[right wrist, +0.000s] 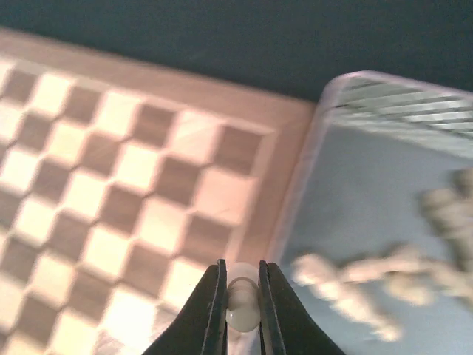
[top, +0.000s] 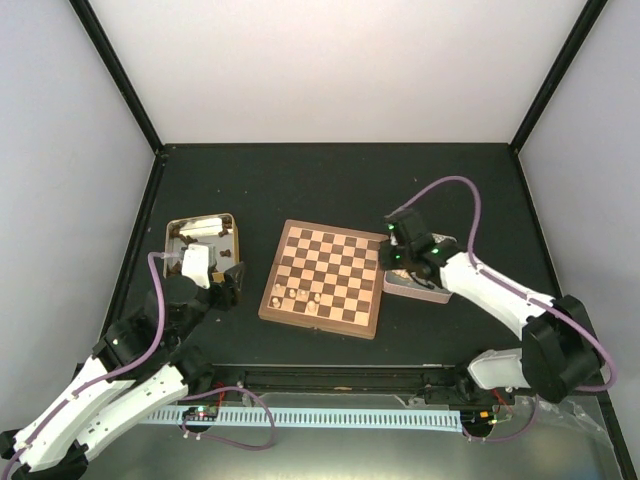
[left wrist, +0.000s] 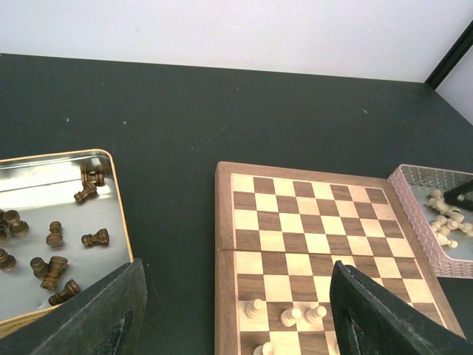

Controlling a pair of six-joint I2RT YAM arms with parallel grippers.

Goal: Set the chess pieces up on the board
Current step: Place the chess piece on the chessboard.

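Note:
The chessboard (top: 323, 277) lies mid-table, also in the left wrist view (left wrist: 325, 244) and the right wrist view (right wrist: 111, 185). Several pale pieces (top: 297, 296) stand near its front left corner (left wrist: 292, 316). My right gripper (right wrist: 242, 305) is shut on a pale beige piece (right wrist: 242, 305), held over the board's right border beside the pink tin (top: 420, 283) of pale pieces (right wrist: 369, 270). It also shows in the top view (top: 397, 258). My left gripper (top: 228, 284) is open and empty, between the metal tin (top: 201, 240) of dark pieces (left wrist: 55, 259) and the board.
The black table top is walled by pale panels on three sides. The metal tin (left wrist: 118, 214) sits left of the board and the pink tin (left wrist: 414, 214) right of it. A cable tray (top: 330, 415) runs along the near edge.

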